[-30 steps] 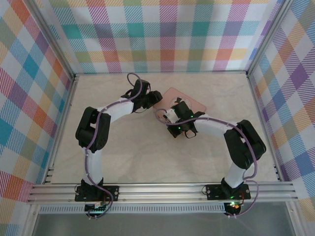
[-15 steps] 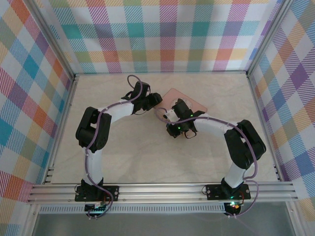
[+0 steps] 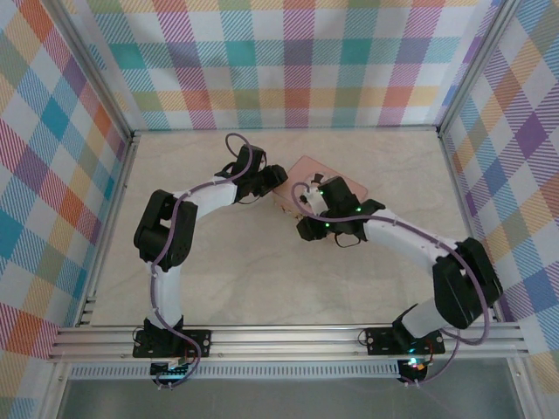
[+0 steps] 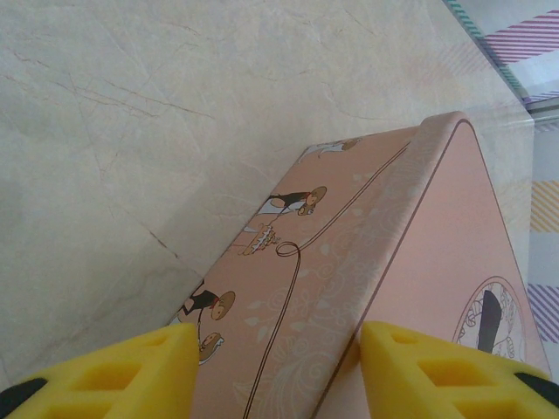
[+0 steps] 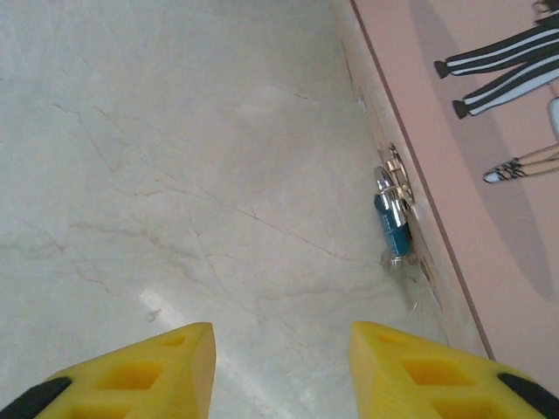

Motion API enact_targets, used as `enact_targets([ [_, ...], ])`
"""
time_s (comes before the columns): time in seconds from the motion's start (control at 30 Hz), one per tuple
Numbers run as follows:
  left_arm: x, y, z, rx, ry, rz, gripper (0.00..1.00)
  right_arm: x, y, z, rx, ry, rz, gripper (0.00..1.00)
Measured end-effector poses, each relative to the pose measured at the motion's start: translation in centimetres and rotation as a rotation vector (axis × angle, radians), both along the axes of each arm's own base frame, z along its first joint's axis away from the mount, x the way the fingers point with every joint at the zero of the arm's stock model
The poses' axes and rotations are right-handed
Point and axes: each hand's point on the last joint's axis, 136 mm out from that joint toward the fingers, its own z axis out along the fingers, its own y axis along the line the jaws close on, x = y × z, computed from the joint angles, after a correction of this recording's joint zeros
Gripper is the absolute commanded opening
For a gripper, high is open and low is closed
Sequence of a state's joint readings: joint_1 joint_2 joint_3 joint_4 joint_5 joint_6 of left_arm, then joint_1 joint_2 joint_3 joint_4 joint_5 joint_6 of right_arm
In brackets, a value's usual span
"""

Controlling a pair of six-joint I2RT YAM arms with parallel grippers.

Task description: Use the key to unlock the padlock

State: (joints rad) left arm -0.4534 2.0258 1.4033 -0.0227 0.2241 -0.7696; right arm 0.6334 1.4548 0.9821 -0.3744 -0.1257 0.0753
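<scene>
padlock hanging on tin side, right pincer apart, left pincer on tin corner

the padlock [image 5: 393, 223], blue body with a metal shackle, hangs from a small clasp [image 5: 397, 170] on the side wall of the pink tin [image 5: 489, 131], just above the table [image 5: 175, 131]. a small silvery bit [image 5: 399, 260] sits at its lower end, too small to identify. the right gripper [image 5: 279, 367] is near the padlock but apart from it, fingers spread with only table between them. the left gripper [image 4: 275, 367] straddles a corner of the tin, one yellow finger [image 4: 113, 371] against the side wall, the other against the lid edge, clamped on it. in the top view it meets the tin's left corner.
</scene>
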Motion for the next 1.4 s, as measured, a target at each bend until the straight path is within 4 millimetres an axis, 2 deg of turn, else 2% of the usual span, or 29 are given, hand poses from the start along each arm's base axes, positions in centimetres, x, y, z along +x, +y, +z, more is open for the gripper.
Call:
enact_targets([
  [0.13, 0.0, 0.0, 0.0, 0.0, 0.0, 0.001, 0.51, -0.6, -1.2, 0.3, -0.004, 0.029, -0.05, 0.47],
  [0.23, 0.0, 0.0, 0.0, 0.0, 0.0, 0.001, 0.51, -0.5, -3.0, -0.2, -0.021, 0.057, -0.146, 0.5],
  [0.4, 0.0, 0.0, 0.0, -0.002, 0.0, -0.001, 0.51, 1.0, -9.0, -0.7, -0.005, 0.087, -0.44, 0.6],
  [0.47, 0.0, 0.0, 0.1, -0.002, 0.0, -0.002, 0.51, 1.5, -11.3, -0.6, 0.014, 0.088, -0.545, 0.61],
  [0.57, 0.0, 0.0, 0.1, -0.003, 0.0, -0.002, 0.51, 2.5, -12.9, -0.6, 0.05, 0.102, -0.643, 0.61],
  [0.67, 0.0, -0.1, 0.1, -0.005, 0.001, -0.005, 0.51, 3.8, -12.9, -1.2, 0.099, 0.126, -0.674, 0.61],
  [0.8, 0.0, 0.0, 0.0, -0.009, 0.004, -0.007, 0.51, 5.6, -11.8, -2.9, 0.123, 0.187, -0.667, 0.6],
  [0.93, -0.2, 0.3, 0.0, -0.008, -0.006, 0.002, 0.51, 8.0, -10.8, -3.0, 0.138, 0.212, -0.652, 0.58],
  [1.03, -0.5, 1.7, 0.0, 0.001, -0.012, 0.034, 0.51, 10.7, -10.0, -2.9, 0.148, 0.207, -0.638, 0.58],
  [1.23, -2.6, 3.8, -0.2, 0.014, -0.01, 0.09, 0.51, 15.3, -8.5, -2.8, 0.135, 0.161, -0.567, 0.59],
  [1.4, -3.8, 4.2, -0.2, 0.015, -0.001, 0.089, 0.51, 15.4, -8.7, -2.6, 0.102, 0.11, -0.538, 0.59],
])
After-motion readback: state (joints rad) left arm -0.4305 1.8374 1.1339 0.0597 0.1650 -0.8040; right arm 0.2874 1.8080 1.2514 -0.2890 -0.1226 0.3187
